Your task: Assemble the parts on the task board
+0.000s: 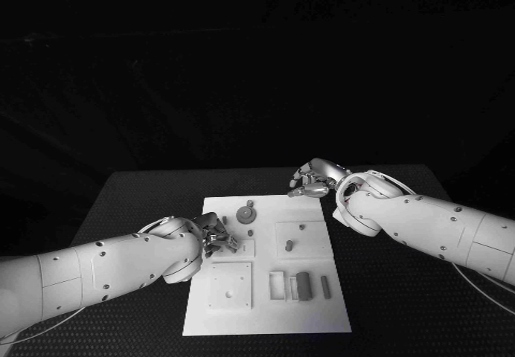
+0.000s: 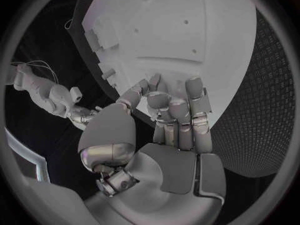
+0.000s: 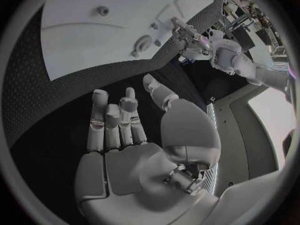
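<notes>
**Both hands at the board, nothing picked up as far as I can see**

Head view: the white task board (image 1: 269, 297) lies in the middle of the black surface (image 1: 140, 201), long side running away from the robot. On it there's a round gear-like part (image 1: 245, 216) near the far end, a small peg (image 1: 288, 243) standing in a square recess right of centre, and a grey cylinder and a thin rod lying flat toward the near right corner. A square plate with a hole (image 1: 230, 285) sits near left. The left hand (image 1: 218, 236) is over the board's left edge, about mid-length, fingers curled down toward the board. Can't tell from here whether it's pinching anything. The right hand (image 1: 311, 182) hovers just past the board's far right corner, over the bare surface, fingers bent inward.

Left wrist view: the left hand (image 2: 169, 120) has its fingers (image 2: 195, 92) lying close together, tips at the task board (image 2: 175, 30) edge, thumb alongside. I see no part between them. The right hand (image 2: 84, 116) shows further off.

Right wrist view: the right hand (image 3: 134, 135) is held slanting down with fingers loosely curled and a bit apart, nothing in it, dark surface (image 3: 56, 130) under it. The task board (image 3: 87, 30) lies beyond, with the gear-like part (image 3: 142, 44) on it, and the left hand (image 3: 186, 35) at its far side.
</notes>
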Controlling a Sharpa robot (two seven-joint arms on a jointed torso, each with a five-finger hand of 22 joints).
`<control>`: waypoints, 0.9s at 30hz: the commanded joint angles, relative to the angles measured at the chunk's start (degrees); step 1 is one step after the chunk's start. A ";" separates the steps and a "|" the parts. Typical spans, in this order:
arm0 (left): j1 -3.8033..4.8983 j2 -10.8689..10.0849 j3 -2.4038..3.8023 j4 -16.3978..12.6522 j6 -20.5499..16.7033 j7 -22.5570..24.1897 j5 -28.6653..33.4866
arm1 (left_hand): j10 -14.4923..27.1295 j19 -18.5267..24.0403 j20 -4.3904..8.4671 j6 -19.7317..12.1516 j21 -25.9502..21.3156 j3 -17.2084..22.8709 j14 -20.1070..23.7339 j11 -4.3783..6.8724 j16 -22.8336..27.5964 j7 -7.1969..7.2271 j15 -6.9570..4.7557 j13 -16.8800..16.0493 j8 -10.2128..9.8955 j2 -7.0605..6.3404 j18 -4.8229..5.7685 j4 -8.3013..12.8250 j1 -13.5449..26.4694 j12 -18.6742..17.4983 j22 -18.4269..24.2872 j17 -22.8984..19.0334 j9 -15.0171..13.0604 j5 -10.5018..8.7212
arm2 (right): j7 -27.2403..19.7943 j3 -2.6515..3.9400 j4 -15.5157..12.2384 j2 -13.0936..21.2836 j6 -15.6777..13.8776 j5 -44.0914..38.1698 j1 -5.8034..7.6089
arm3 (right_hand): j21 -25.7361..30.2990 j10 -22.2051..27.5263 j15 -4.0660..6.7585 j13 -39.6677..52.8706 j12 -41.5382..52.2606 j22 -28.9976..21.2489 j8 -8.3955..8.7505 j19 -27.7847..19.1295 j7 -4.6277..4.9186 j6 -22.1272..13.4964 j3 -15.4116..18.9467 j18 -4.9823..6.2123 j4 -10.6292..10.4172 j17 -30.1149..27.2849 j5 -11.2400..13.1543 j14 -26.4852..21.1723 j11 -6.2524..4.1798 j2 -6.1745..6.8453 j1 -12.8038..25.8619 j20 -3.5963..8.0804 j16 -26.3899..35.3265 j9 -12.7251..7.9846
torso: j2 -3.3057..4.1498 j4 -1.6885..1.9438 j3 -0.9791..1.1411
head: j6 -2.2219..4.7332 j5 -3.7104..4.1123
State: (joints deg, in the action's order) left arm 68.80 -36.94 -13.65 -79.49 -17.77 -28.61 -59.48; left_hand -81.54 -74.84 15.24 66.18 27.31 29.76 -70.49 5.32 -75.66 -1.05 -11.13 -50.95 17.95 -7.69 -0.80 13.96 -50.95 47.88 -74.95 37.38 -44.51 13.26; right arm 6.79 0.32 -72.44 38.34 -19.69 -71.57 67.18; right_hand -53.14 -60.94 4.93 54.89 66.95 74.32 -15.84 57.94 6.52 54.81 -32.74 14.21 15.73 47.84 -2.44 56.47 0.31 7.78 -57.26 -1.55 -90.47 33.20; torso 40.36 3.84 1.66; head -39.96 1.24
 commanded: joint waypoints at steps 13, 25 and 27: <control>-0.16 -0.03 -0.01 -0.20 1.96 0.10 0.38 | 1.58 0.00 0.44 4.41 -0.26 -0.23 0.61 1.17 -0.21 1.23 -0.54 0.09 -0.29 -0.41 0.40 0.04 -0.04 0.29 -0.70 -0.06 0.03 0.10 | -0.36 0.03 0.04 -0.03 0.64 0.09 -0.01 | 0.09 0.17 0.43 -0.07 -0.03 -0.04 0.38 -0.42 0.33 0.04 -0.09 0.79 -0.18 -0.09 -0.33 -0.14 0.16 -0.38 0.36 -0.09 0.09 0.07 | 0.03 -0.03 0.01 | 0.03 0.01; -0.16 -0.05 -0.01 -0.11 1.72 0.39 2.94 | 1.57 -0.01 0.54 4.48 -0.34 -0.60 0.66 1.26 -0.46 1.27 -0.53 0.11 -0.32 -0.13 0.34 -0.28 0.50 0.45 -0.70 -0.19 0.01 -0.16 | -0.39 0.03 0.16 -0.10 0.59 0.23 -0.01 | 0.09 0.17 0.43 -0.07 -0.03 -0.04 0.38 -0.42 0.33 0.04 -0.09 0.79 -0.18 -0.09 -0.33 -0.14 0.16 -0.38 0.37 -0.09 0.09 0.07 | 0.01 -0.04 0.02 | 0.03 0.02; -0.16 -0.05 -0.01 -0.10 1.75 0.45 3.18 | 1.57 -0.01 0.54 4.48 -0.34 -0.60 0.66 1.26 -0.46 1.27 -0.53 0.11 -0.32 -0.13 0.34 -0.28 0.50 0.45 -0.70 -0.19 0.01 -0.16 | -0.40 0.03 0.21 -0.10 0.57 0.29 -0.01 | 0.09 0.17 0.43 -0.07 -0.03 -0.04 0.38 -0.42 0.33 0.04 -0.09 0.79 -0.18 -0.09 -0.33 -0.14 0.16 -0.38 0.37 -0.09 0.09 0.07 | 0.02 -0.04 0.04 | 0.05 0.02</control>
State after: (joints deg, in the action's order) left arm 68.75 -37.03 -13.63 -79.51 -16.89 -28.66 -57.89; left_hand -80.13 -74.83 15.23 69.93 27.30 28.98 -69.62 6.13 -75.92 0.82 -11.27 -50.89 17.77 -8.28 -0.82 13.48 -50.36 48.13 -74.93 37.24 -44.46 13.23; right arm 6.78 0.32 -72.26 38.28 -19.62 -71.34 67.18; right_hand -53.14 -60.94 5.01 54.90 66.95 74.32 -15.84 57.94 6.48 54.85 -32.74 14.68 15.73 47.80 -2.44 56.30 0.31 7.78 -57.25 -1.55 -90.47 33.19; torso 40.37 3.81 1.66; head -39.94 1.27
